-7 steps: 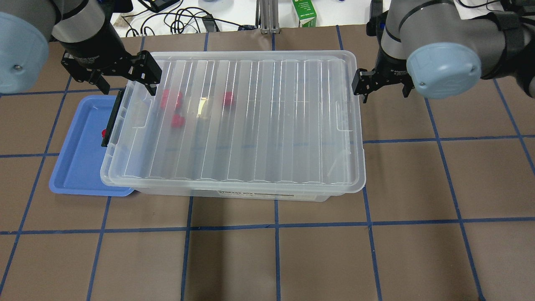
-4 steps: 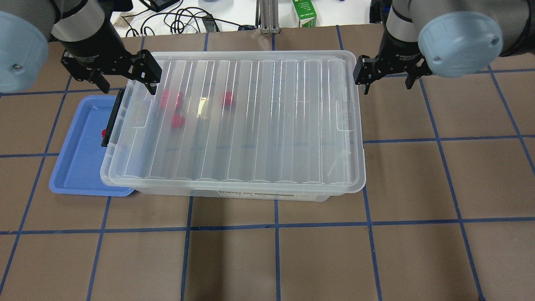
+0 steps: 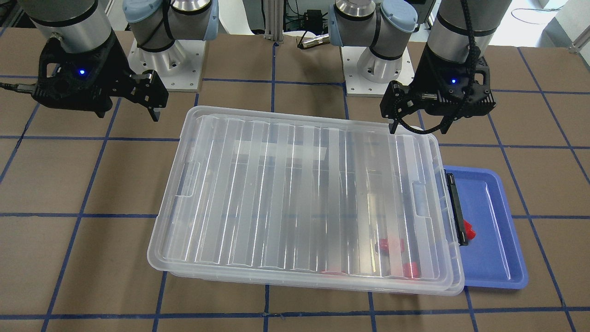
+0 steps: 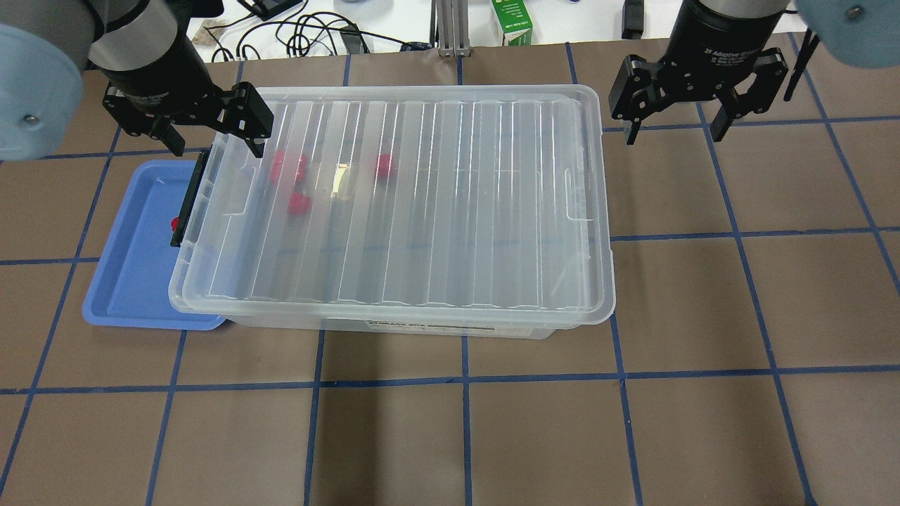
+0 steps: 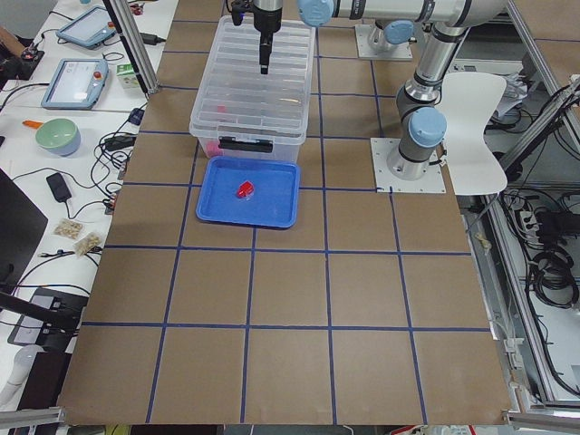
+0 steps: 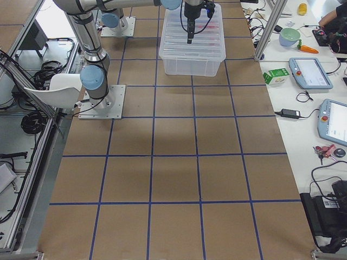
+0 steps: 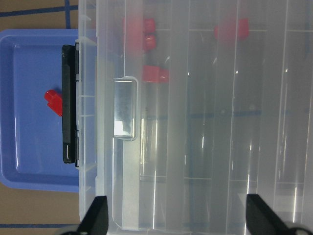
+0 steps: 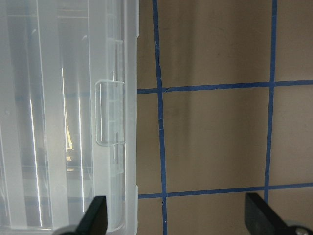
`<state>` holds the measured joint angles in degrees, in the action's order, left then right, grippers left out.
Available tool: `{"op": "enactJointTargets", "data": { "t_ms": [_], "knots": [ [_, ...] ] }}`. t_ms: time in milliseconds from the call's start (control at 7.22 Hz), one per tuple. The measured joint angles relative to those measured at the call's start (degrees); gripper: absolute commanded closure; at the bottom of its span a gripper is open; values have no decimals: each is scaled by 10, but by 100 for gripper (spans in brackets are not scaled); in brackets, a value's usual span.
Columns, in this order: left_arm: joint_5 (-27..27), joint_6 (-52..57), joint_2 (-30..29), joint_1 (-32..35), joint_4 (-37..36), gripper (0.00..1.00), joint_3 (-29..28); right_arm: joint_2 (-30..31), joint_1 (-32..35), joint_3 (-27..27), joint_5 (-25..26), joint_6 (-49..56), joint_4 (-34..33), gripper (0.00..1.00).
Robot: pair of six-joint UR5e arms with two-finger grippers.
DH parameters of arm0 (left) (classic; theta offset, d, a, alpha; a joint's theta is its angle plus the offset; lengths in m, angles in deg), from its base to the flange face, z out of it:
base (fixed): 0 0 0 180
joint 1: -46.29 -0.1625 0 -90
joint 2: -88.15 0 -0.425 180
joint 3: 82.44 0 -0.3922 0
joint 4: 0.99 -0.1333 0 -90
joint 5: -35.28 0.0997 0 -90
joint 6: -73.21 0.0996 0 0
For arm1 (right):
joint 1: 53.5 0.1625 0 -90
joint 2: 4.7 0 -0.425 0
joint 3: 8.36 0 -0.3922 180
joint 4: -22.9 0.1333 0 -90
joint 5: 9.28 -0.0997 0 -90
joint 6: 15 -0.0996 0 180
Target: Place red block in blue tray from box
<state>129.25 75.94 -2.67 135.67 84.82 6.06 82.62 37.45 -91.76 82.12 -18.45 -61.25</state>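
Observation:
The box (image 4: 422,211) lies mid-table with its ribbed lid on and its black latch (image 4: 188,204) facing the blue tray (image 4: 130,281). The box's end overhangs the tray's edge. One red block (image 4: 174,224) lies in the tray beside the latch; it also shows in the left wrist view (image 7: 54,101) and the front view (image 3: 469,229). Three more red blocks (image 4: 290,169) show blurred through the lid. My left gripper (image 4: 214,144) is open and empty above the box's latch-end far corner. My right gripper (image 4: 675,132) is open and empty over bare table beyond the box's other end.
A green carton (image 4: 512,22), cables (image 4: 309,31) and a metal post (image 4: 450,28) sit past the table's far edge. The brown table with blue tape lines (image 4: 464,422) stretches in front of the box. A white chair (image 5: 476,109) stands by the robot base.
My right gripper has moved away from the box's right end, further right and back, and has risen. The left gripper, box, tray and blocks have not moved.

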Motion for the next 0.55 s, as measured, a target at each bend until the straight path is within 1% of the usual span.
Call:
{"op": "enactJointTargets", "data": {
  "t_ms": [277,554],
  "knots": [
    [-1,4,2,0,0,0,0,8,-1,-9,-5,-1,-4,0],
    [-1,37,5,0,4,0,0,9,-3,-8,-6,-2,-5,0]
  ]
}}
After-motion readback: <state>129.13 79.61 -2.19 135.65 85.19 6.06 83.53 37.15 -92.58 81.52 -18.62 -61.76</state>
